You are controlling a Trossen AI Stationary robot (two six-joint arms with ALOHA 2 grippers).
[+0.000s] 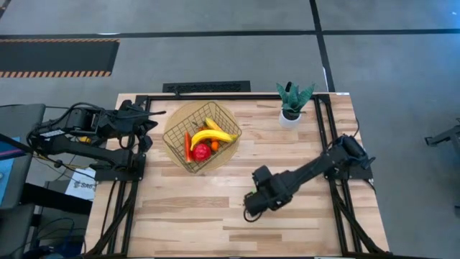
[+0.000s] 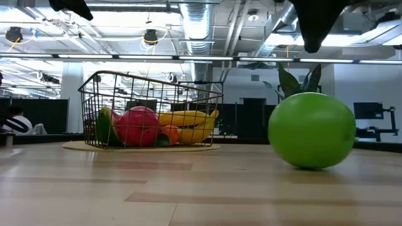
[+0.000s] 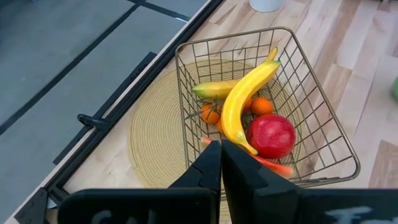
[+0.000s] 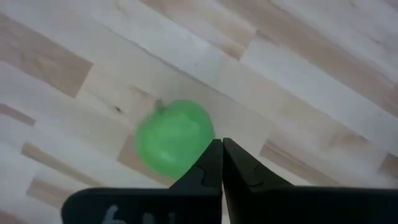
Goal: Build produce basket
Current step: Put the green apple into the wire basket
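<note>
The wire basket (image 1: 202, 137) stands on a round tan mat (image 3: 155, 134) at the table's far left. In it lie two yellow bananas (image 3: 244, 99), a red apple (image 3: 272, 135), a red-orange stick (image 1: 188, 146) and small orange pieces (image 3: 262, 106). A green apple (image 2: 312, 130) rests alone on the bare wood toward the table's near right. My right gripper (image 4: 222, 144) hangs shut above it, pointing down, clear of it. My left gripper (image 3: 221, 147) is shut and waits at the table's left edge, beside the basket and above table height.
A green potted plant in a white pot (image 1: 293, 105) stands at the far right of the table. Black rails (image 1: 338, 208) run along the table's left and right sides. Bare wood (image 1: 194, 208) lies between the basket and the near edge.
</note>
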